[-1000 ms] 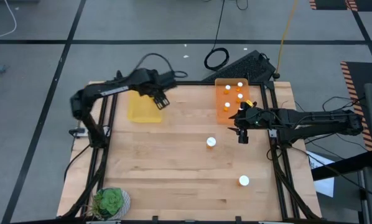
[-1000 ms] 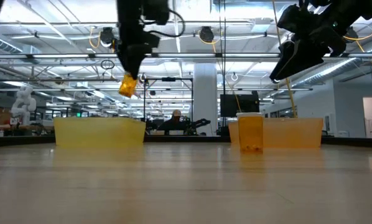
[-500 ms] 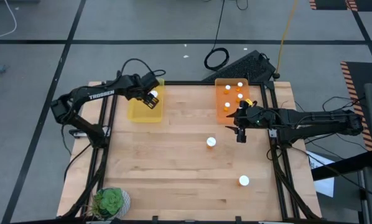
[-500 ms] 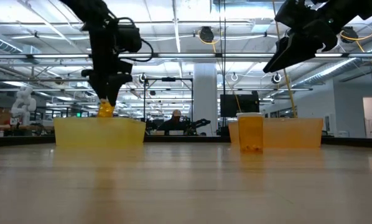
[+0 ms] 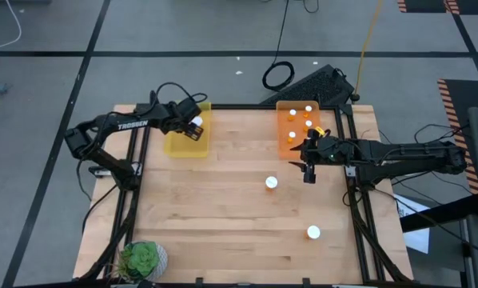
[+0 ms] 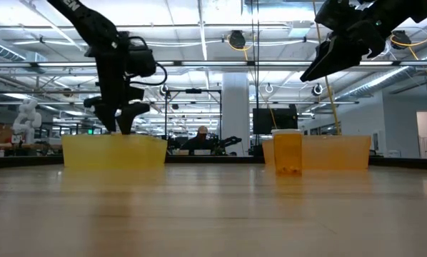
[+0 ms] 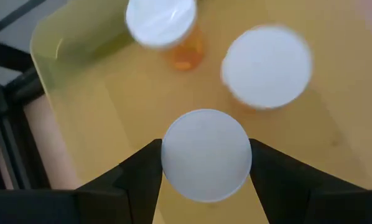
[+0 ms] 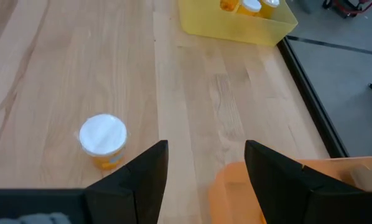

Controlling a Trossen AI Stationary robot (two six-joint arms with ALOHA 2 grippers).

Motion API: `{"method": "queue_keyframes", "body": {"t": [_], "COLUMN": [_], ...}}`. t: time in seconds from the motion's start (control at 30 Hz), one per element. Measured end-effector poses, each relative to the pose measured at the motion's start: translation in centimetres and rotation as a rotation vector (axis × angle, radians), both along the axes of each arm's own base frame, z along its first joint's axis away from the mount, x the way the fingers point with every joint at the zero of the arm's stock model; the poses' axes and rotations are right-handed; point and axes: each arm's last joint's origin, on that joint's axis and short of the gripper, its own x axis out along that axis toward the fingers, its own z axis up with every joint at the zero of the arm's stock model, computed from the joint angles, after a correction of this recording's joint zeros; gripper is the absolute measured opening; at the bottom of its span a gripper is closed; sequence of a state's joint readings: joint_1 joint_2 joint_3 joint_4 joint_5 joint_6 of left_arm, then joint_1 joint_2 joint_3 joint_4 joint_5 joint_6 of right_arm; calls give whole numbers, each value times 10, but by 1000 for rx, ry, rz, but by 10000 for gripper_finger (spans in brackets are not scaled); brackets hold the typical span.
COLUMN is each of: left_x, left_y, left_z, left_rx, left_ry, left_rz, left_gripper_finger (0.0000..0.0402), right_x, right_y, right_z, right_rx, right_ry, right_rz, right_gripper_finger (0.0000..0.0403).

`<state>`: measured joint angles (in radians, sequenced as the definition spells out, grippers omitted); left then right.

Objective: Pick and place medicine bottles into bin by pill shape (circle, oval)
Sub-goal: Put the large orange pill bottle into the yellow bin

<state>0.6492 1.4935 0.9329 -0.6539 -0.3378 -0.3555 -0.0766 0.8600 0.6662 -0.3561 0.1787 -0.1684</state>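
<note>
— Wooden tabletop (image 5: 223,216) on my screen: where's the left gripper (image 5: 193,128)?

— I see it inside the yellow bin (image 5: 178,144) at ten o'clock, fingers closed on a white-capped bottle (image 7: 206,154), two more bottles (image 7: 267,65) nearby.

— And the right gripper (image 5: 308,171)?

— I see it parted, empty, hovering by the orange bin (image 5: 287,136) at two o'clock. Loose bottles: one at centre (image 5: 271,182), one at five o'clock (image 5: 313,232).

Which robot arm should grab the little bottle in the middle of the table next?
Probably the right. The right gripper hangs open beside the white-capped orange pill bottle, while the left gripper is over the yellow plastic bin.
</note>
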Motion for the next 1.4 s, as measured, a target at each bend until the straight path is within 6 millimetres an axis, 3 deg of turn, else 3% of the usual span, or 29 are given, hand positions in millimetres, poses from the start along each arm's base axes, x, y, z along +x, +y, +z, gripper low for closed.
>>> {"method": "queue_keyframes", "body": {"t": [0.43,0.83,1.17,1.4], "left_x": [-2,-2,10,20], "left_y": [0,0,-6,-35], "left_z": [-11,-10,29,61], "left_rx": [15,14,37,125], "left_ry": [-24,-9,27,-66], "left_rz": [-2,-6,-73,-228], "left_gripper_finger": [229,288,268,247], "right_x": [0,0,0,-2], "right_y": [0,0,1,17], "right_z": [0,0,0,-5], "right_rx": [0,10,132,345], "right_ry": [0,-3,-34,6], "right_rz": [0,-7,-65,-34], "right_gripper_finger": [208,208,208,208]}}
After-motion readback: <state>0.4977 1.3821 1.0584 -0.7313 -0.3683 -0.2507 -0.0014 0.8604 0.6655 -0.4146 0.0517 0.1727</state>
